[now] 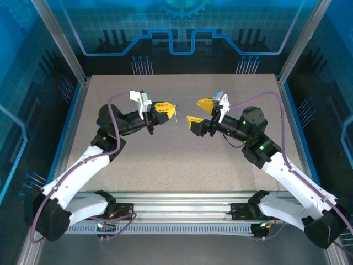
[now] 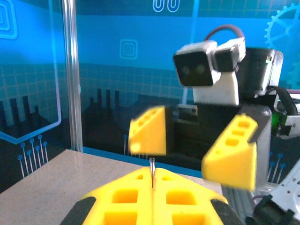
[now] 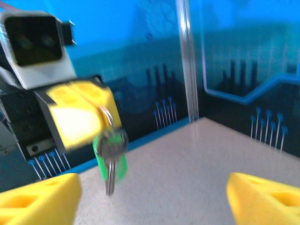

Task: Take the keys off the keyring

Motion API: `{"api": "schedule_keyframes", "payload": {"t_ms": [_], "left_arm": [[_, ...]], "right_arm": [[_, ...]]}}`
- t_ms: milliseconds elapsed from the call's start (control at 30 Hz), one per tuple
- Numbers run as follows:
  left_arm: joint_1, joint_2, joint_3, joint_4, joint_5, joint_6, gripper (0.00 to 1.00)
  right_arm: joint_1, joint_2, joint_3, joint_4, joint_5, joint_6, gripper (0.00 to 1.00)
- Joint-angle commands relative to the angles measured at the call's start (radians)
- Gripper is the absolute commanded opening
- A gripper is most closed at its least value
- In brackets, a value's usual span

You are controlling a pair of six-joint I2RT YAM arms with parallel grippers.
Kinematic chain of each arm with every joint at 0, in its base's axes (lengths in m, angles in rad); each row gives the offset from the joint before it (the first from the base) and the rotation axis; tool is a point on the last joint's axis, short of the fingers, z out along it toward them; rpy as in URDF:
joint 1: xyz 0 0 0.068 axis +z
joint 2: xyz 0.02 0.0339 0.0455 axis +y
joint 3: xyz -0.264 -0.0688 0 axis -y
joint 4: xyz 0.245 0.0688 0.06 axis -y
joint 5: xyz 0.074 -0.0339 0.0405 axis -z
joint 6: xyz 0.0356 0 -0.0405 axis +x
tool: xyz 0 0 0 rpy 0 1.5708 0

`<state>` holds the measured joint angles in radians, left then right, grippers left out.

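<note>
Right wrist: keys [image 3: 111, 149], green tag [image 3: 122, 167] hang; left claw [image 3: 90, 110] pinches keyring [image 3: 107, 121].

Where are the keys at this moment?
In the right wrist view the keys hang left of centre from the shut left gripper, above the middle of the table, facing the open right gripper.
</note>
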<state>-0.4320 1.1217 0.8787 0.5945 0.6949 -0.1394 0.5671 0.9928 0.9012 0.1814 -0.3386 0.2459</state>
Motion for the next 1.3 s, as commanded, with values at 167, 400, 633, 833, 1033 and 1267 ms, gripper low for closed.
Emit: {"api": "schedule_keyframes", "payload": {"t_ms": [167,400,633,833,1033,1267], "left_arm": [[0.07,0.177,0.047,0.433,0.175,-0.143,0.0],[0.065,0.188,0.019,0.545,0.245,-0.142,0.0],[0.02,0.153,-0.026,0.6,0.263,-0.154,0.0],[0.004,0.167,-0.029,0.641,0.268,-0.186,0.0],[-0.016,0.173,-0.03,0.648,0.272,-0.191,0.0],[-0.018,0.167,-0.039,0.653,0.26,-0.181,0.0]], "right_arm": [[-0.153,0.084,-0.031,0.148,-0.227,0.1,1.0],[-0.166,0.155,0.011,0.18,-0.472,0.027,0.6],[-0.153,0.2,-0.01,0.422,-0.519,0.139,0.54],[-0.1,0.211,0.023,0.474,-0.538,0.169,0.49],[-0.06,0.217,0.033,0.488,-0.517,0.165,0.59],[-0.033,0.241,0.044,0.489,-0.511,0.168,0.59]]}}
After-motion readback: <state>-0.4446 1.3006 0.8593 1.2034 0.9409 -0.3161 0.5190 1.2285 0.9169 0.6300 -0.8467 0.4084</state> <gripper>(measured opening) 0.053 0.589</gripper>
